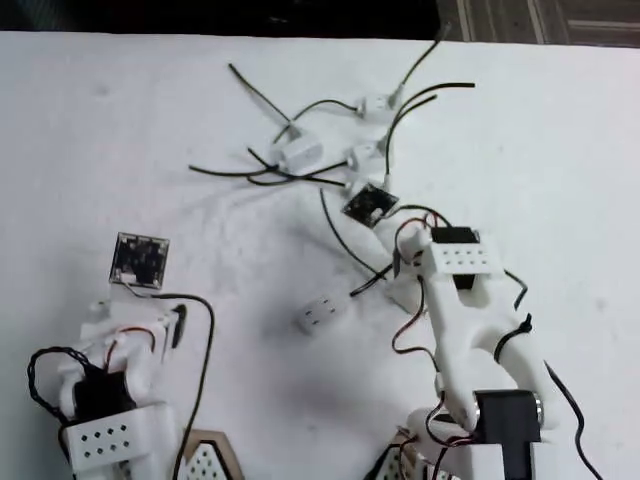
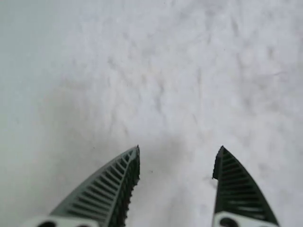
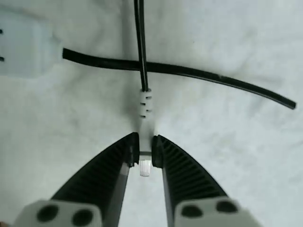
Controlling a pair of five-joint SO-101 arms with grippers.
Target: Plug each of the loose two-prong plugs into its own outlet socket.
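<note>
The right end effector is closed down almost fully, its two dark ribbed fingers pinching the small white body of a plug between their tips. The plug's ribbed collar sticks out just past the tips, and its thin black lead runs straight away from them. That lead crosses a second, thicker black cord lying flat on the bench (which of the two lies on top cannot be told). The left end effector is spread wide with nothing between its fingers, low over bare bench surface. From above, the right arm stretches forward from the near edge and bends toward the middle, its wrist close to the white outlet socket, which lies loose near the centre. The left arm is folded back at the near left corner. More white outlet sockets, with plugs in them, sit in a tangle of black leads toward the far side.
</note>
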